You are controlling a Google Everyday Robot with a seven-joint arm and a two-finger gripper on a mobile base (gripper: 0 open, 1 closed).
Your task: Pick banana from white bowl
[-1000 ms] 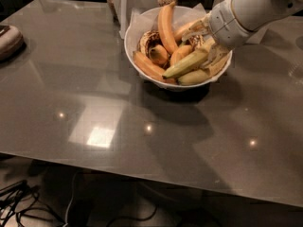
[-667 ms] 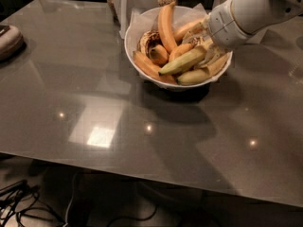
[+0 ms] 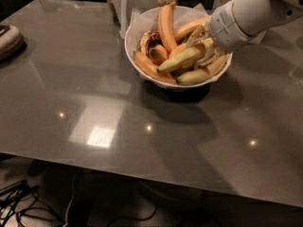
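Gripper sits inside the white bowl, at its right side, against the upper end of the greenish-yellow banana. The banana lies tilted across the pile at the bowl's centre, its lower end toward the bowl's front. Closed on it or not: cannot tell.

Step, as judged: grasp.

Next: confirm the hold, then lift straight up over the rim without dragging the orange bananas.
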